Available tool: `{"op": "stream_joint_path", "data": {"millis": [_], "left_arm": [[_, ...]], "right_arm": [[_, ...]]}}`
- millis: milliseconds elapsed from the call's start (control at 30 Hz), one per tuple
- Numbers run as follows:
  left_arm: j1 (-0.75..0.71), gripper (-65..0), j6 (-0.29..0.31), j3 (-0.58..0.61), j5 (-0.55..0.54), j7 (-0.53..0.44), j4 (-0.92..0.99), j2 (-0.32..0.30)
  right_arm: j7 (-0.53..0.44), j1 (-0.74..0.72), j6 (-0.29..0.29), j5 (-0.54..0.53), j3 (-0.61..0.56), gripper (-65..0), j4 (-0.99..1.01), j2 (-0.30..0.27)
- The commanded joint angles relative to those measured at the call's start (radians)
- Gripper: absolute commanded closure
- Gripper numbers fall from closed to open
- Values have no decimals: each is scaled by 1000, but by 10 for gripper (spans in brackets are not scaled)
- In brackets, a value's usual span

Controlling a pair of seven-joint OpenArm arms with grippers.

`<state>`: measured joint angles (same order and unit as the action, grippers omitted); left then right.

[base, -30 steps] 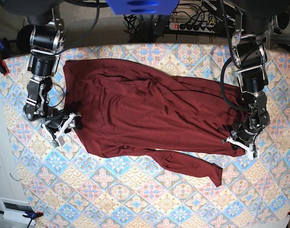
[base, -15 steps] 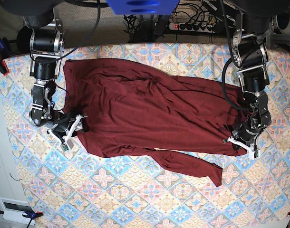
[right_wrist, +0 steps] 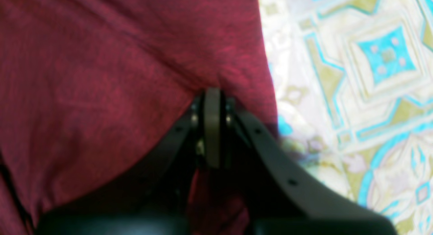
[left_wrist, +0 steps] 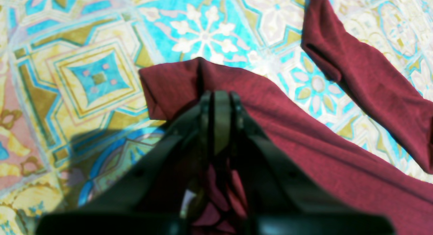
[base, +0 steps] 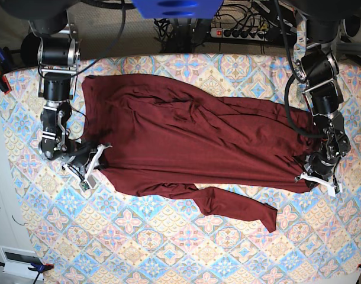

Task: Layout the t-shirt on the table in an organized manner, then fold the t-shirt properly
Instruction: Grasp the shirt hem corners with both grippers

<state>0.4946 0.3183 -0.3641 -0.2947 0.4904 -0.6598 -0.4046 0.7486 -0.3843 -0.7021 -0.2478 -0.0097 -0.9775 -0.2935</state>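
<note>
The left hand [left_wrist: 216,103] is seen pressed together on a corner of the shirt [base: 186,142], cloth being bunched between the jaws in the left wrist view. The right hand [right_wrist: 212,103] is likewise clamped on the shirt's edge, with a fold drawn up at the fingertips. In the base view the left hand [base: 318,177] is found at the shirt's right end and the right hand [base: 92,168] at its left end, both low on the surface [base: 168,248]. The shirt is laid lengthwise across the middle of the surface between the two hands, creased along its length. One sleeve [base: 239,207] is trailed out from the near edge toward the lower right, lying flat on the patterned cloth. At the far edge, cables and a power strip [base: 239,32] are noted beyond the surface.
</note>
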Motion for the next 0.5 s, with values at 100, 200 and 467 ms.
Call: {"op": "stream_joint_path", "data": {"millis": [100, 200, 467], "left_arm": [[31, 0, 3, -3, -11, -23, -21, -32], [31, 0, 5, -3, -11, -23, -21, -37], [8, 0, 6, 3, -10, -14, -130, -37]], "right_arm": [[-34, -81, 4, -17, 4, -11, -19, -14], [-25, -97, 4, -18, 9, -11, -25, -17], [-34, -101, 4, -18, 10, -15, -25, -29]]}}
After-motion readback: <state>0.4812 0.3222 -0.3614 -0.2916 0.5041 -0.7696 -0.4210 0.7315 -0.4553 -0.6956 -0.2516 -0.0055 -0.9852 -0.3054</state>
